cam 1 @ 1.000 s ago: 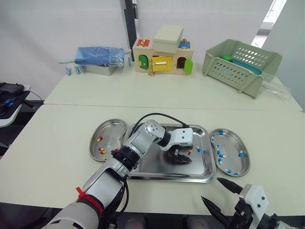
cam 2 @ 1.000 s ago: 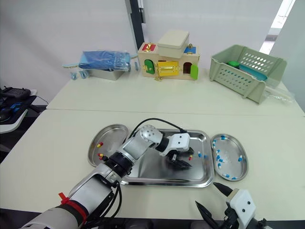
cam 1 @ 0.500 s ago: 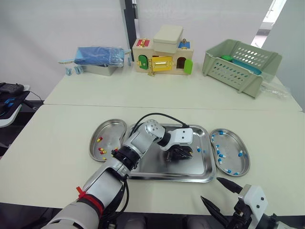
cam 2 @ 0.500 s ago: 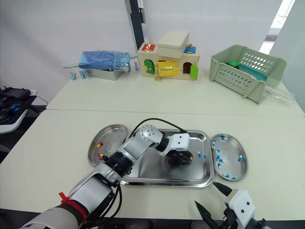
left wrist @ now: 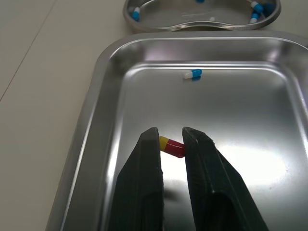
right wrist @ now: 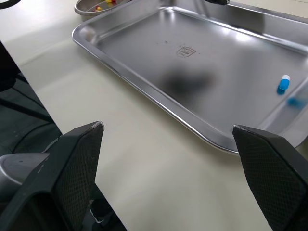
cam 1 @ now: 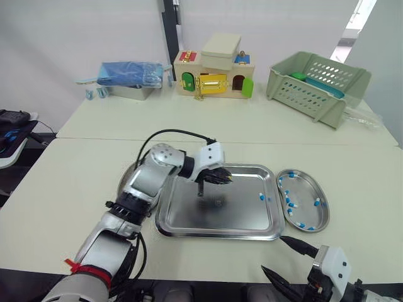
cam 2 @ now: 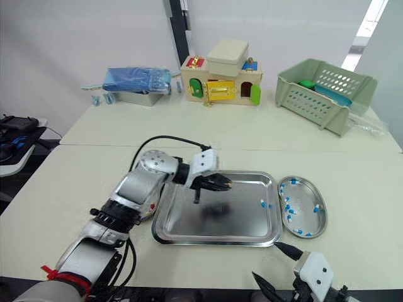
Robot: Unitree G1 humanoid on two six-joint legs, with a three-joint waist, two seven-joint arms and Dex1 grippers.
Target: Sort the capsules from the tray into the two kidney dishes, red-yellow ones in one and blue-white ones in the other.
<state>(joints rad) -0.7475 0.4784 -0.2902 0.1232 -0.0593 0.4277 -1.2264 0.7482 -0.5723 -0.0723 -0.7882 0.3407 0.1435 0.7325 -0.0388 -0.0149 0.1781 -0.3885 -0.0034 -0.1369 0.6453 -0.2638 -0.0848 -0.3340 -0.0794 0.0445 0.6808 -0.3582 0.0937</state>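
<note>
Capsules nearest me: none are in my right gripper (cam 1: 271,253). Its two fingers stand wide apart with nothing between them, low over the near edge of the table (cam 1: 63,189).
Tray (cam 1: 217,235): it sits just beyond that gripper and its floor is almost bare. I can see one blue-white capsule (cam 1: 261,197) lying on it, toward the side nearest the right kidney dish.
Capsule in my grip: a red-yellow capsule (left wrist: 172,147), pinched crosswise between the two fingers of my left gripper (left wrist: 171,132). The fingers are closed to the capsule's width, and it is lifted clear of the tray floor over the tray's left part.
Right kidney dish (cam 1: 329,212): it sits just beside the tray's right end and holds a scatter of blue-white capsules (cam 1: 288,201).
Left kidney dish (right wrist: 84,9): it sits beside the tray's left end, largely behind my left arm. A few red-yellow capsules (right wrist: 100,6) lie in it.
Done, as I judge it: nearly all of the sorting, with each colour in its own dish.
Left to do: drop the red-yellow capsule I hold into the left dish, then move the last blue-white one to the right dish.
</note>
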